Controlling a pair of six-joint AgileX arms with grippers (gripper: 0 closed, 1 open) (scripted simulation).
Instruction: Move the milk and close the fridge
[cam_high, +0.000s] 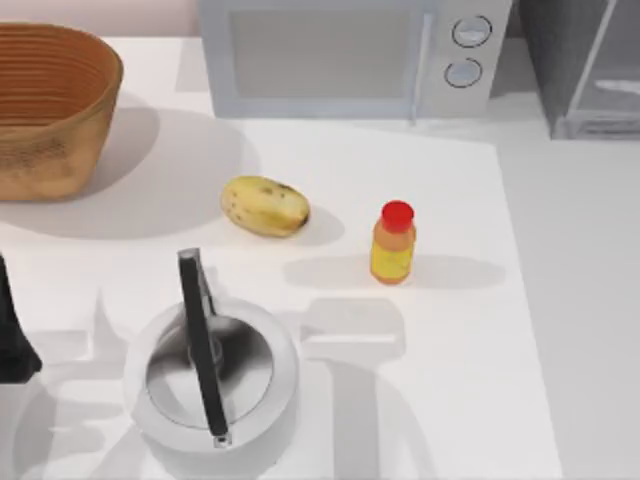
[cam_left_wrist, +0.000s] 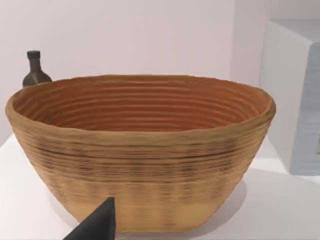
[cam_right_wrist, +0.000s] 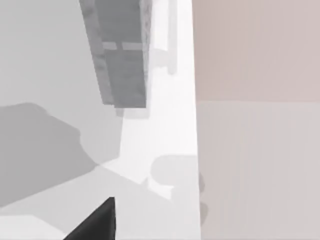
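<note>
Fridge (cam_high: 560, 60) stands at the far right corner of the table (cam_high: 460, 380), just beside the light grey microwave (cam_high: 330, 55), on the side where its two round dials (cam_high: 470, 32) sit. It is a grey boxy cabinet cut off by the picture's edge, so its full length cannot be made out. A thin pale frame runs slantwise across its pale panel, leaning away from the microwave. The right wrist view takes in a tall grey block that looks like the same cabinet, set along a pale strip of table.

Left gripper (cam_high: 12, 340) sits at the table's left edge, near a round silvery pot (cam_high: 270, 400) with a dark handle laid across its top. From its wrist view a dark tip (cam_left_wrist: 97, 225) pokes in before a woven basket (cam_left_wrist: 140, 165), with a small dark bottle (cam_left_wrist: 35, 70) behind the basket's rim. Whether this pincer is wide or narrow, I cannot tell.

Right gripper (cam_right_wrist: 97, 222) shows as one dark tip over the pale surface, and how wide it stands I cannot tell either.

Mid-table, a yellow banana-like fruit (cam_high: 265, 205) lies on its side, and a yellow bottle (cam_high: 393, 250) with a red cap stands upright near it, toward the right.
</note>
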